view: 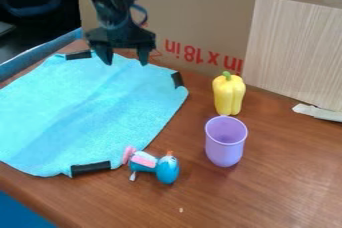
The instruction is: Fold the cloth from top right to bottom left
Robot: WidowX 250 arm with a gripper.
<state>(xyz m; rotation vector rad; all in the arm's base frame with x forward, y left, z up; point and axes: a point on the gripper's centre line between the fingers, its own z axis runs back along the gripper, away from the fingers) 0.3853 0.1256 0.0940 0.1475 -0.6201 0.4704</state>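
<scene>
The black gripper (125, 58) hangs over the far edge of the cloth, its two fingers spread apart with nothing held between them. Below it the light blue cloth (87, 107) lies spread out on the left of the table, with a faint crease running diagonally across it. Black strips mark it at the far left edge, the right corner and the near edge. Whether the fingertips touch the cloth I cannot tell.
Right of the cloth stand a yellow pepper (228, 94) and a purple cup (225, 142). A small blue and pink toy (153, 166) lies by the cloth's near right edge. A cardboard wall (194, 22) rises along the back of the wooden table (267, 187).
</scene>
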